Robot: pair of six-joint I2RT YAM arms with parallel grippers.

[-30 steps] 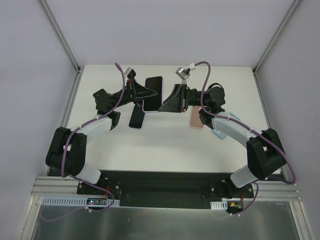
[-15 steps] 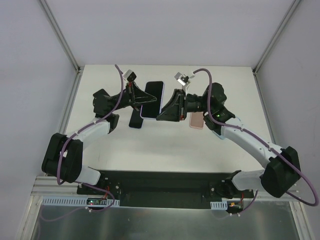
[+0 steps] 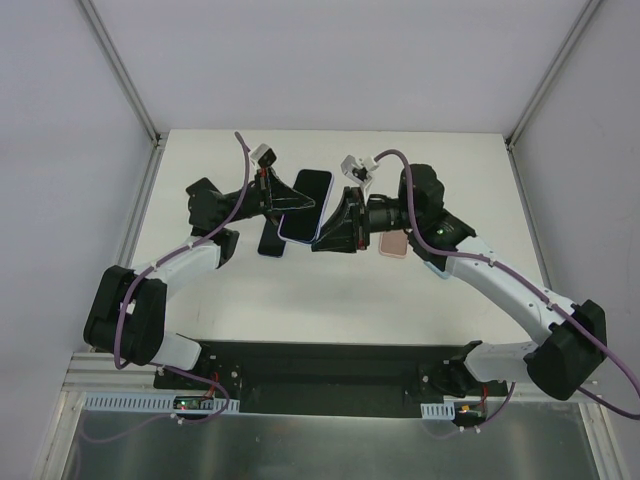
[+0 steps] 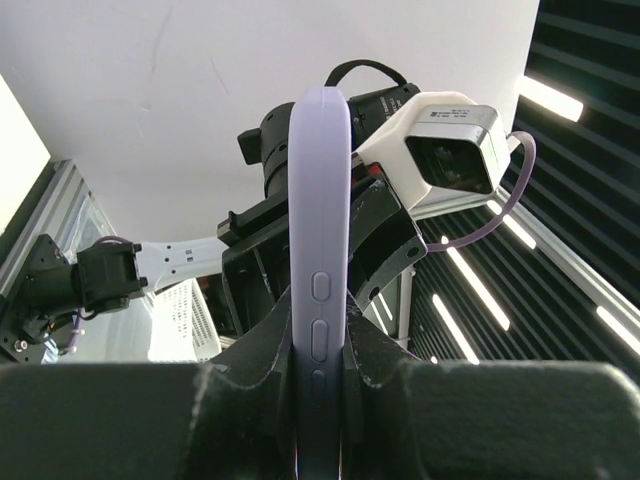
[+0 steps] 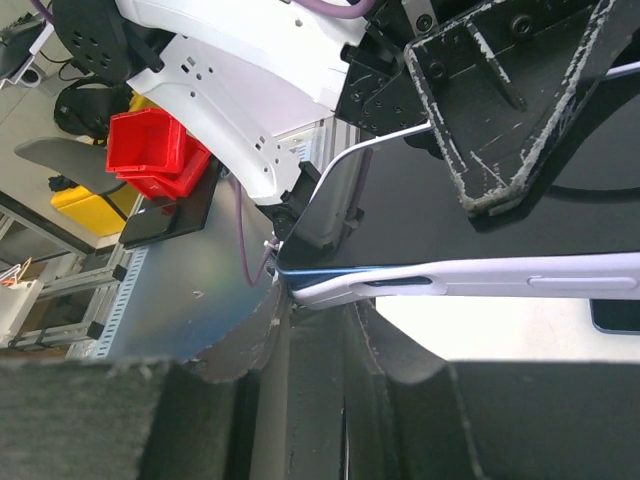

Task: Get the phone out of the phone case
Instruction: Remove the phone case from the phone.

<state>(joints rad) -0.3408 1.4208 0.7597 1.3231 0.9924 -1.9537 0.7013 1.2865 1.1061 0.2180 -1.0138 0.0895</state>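
The phone in its lavender case (image 3: 306, 204) is held in the air above the table, screen up. My left gripper (image 3: 288, 203) is shut on the case's left long edge; in the left wrist view the case (image 4: 320, 200) stands edge-on between my fingers (image 4: 318, 345), side buttons showing. My right gripper (image 3: 322, 238) is shut, its tips against the case's near right corner. In the right wrist view the case (image 5: 500, 282) lies across my closed fingertips (image 5: 345, 320), and a blue phone edge (image 5: 320, 272) shows just above the case lip at that corner.
A dark phone (image 3: 272, 242) lies on the table below the left gripper. A pink case or phone (image 3: 392, 242) lies under the right arm, with a light blue item (image 3: 437, 268) beside it. White walls stand on the left, right and back sides.
Both grippers and the cased phone have shifted a little toward the near side. The right gripper has moved down and toward the near side with the case's near corner, its arm stretching out.
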